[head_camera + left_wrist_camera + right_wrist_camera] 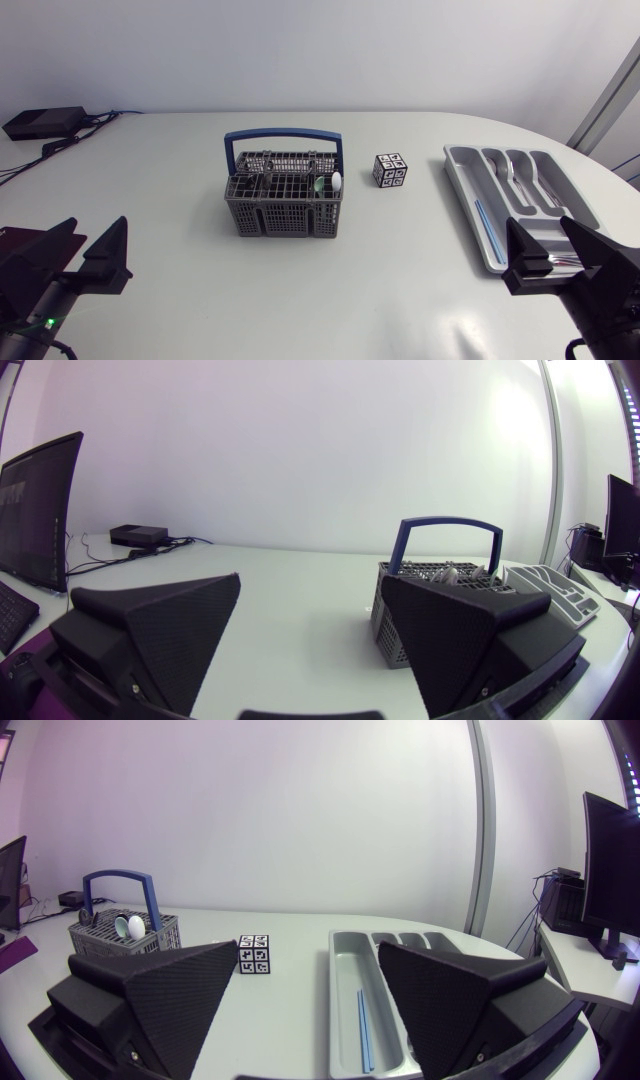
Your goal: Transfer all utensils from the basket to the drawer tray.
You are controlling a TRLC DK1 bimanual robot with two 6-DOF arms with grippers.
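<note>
Grey plastic lattice basket [286, 205] with a blue arched handle stands near the middle of the white table [190, 300], holding a white spoon-like utensil [337, 181] and a green utensil [319, 185] upright at its right end. Well apart to its right lies the grey compartmented drawer tray [462, 190], with silvery cutlery [515, 175] in its short compartments and a thin blue stick [483, 222] in the long one; a black-and-white patterned cube [390, 170] sits between them. At the near table edge the left gripper [96, 235] and the right gripper [538, 235], the latter at the tray's near end, both have fingers spread wide with nothing between.
</note>
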